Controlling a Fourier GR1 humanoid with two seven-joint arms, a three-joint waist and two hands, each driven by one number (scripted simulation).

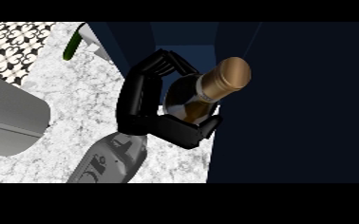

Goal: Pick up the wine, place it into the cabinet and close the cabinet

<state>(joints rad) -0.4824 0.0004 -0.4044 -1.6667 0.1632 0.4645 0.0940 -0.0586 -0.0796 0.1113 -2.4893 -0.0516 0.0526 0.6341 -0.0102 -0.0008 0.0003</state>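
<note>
A speckled white desk (63, 114) fills the left side, with a dark blue cabinet (280, 123) on the right. One hand (151, 109) shows, on a grey forearm (112, 163); which hand it is cannot be told. Its fingers (165, 64) and thumb curl round the wine (210, 88), which is tilted, gold top pointing up toward the camera. A grey rounded object sits at the left edge.

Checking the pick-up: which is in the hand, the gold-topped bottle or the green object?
The gold-topped wine bottle: the left hand curls round its body at the cabinet, while the green object lies untouched up left.
</note>
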